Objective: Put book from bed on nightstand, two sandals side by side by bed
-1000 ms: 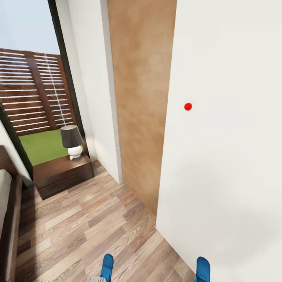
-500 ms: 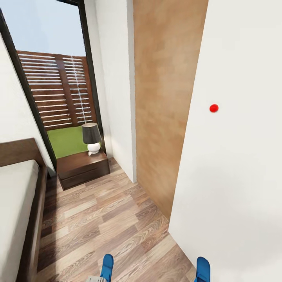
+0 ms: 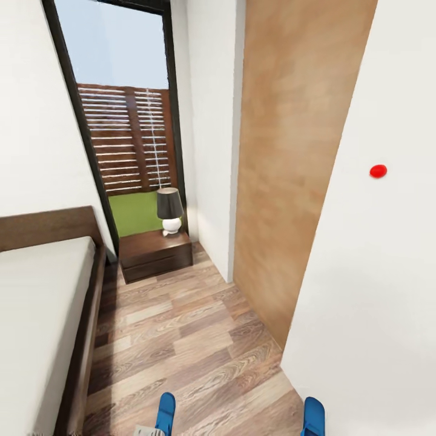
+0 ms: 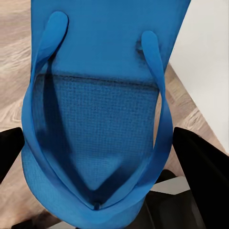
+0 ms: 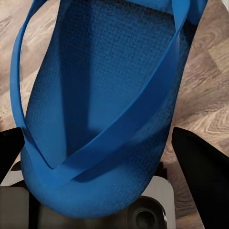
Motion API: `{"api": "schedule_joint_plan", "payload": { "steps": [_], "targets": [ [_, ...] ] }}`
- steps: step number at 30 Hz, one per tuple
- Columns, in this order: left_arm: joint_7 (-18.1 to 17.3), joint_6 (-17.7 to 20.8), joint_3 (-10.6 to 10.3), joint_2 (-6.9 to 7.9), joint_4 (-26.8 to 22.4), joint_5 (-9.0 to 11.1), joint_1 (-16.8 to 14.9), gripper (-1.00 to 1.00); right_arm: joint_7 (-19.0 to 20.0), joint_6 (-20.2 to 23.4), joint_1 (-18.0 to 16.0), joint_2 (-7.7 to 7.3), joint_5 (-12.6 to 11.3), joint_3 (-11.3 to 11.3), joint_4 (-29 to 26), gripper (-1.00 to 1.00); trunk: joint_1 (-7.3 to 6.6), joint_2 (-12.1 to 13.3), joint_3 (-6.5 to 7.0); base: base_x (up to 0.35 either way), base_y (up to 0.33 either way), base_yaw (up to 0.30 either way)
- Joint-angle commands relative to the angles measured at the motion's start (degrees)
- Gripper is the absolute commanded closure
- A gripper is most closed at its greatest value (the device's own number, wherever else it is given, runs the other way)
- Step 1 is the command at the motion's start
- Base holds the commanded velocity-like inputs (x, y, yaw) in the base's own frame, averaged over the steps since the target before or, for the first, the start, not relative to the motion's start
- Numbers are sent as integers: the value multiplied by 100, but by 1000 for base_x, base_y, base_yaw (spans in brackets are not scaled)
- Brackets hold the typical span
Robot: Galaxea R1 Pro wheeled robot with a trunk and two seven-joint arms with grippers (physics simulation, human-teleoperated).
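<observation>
Carrying step: each arm's jaws sit clamped on a bright-blue flip-flop sandal, left [image 4: 95,124] and right [image 5: 100,109]; next, lower both beside the dark-brown wooden bed [image 3: 82,339] edge on the wood-plank floor [image 3: 181,339]

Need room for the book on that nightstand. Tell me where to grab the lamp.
Likely the lamp by its round white base, under the wider dark shade, coming level from the open floor side; a window stands behind the nightstand and a wall beside it.
</observation>
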Motion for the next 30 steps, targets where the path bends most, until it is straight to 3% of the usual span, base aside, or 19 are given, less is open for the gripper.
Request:
{"api": "schedule_joint_plan", "payload": {
  "steps": [1,22,30],
  "targets": [
    [-8,-28,47,1,6,-60,-6,100,23,-8,-4,-3,-56,43,1,100,4,-10,-11,181,0,293],
    [-8,-28,47,1,6,-62,-6,100,23,-7,-4,-3,-56,43,1,100,4,-10,-11,318,0,292],
    [-8,-28,47,1,6,-64,-6,100,31,-8,-4,-3,-48,43,1,100,4,-10,-11,330,0,71]
  ]
}}
